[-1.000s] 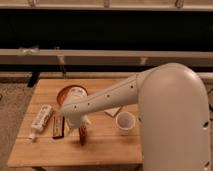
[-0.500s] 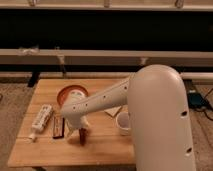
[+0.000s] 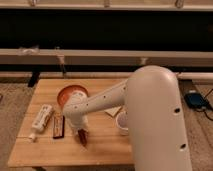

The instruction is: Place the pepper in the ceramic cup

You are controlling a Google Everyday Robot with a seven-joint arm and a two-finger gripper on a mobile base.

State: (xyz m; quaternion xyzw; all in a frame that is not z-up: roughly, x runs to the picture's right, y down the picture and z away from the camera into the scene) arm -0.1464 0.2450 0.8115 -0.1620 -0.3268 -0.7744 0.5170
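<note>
The pepper [image 3: 83, 139] is a small dark-red shape low over the wooden table [image 3: 40, 150], in front of the orange bowl. My gripper [image 3: 80, 132] is at the end of the white arm, right above the pepper and touching or nearly touching it. The ceramic cup [image 3: 120, 123] is a small white round cup to the right of the gripper. It stands on the table, and the arm's big white body hides its right side.
An orange bowl [image 3: 70, 93] stands behind the gripper. A dark bar with a red label [image 3: 59, 126] and a white tube [image 3: 42, 118] lie to the left. A pale flat sheet [image 3: 113, 111] lies near the cup. A dark shelf runs behind the table.
The arm's large white body has swung left and now covers more of the table's right side. The gripper stays over the same spot by the pepper, slightly lower.
</note>
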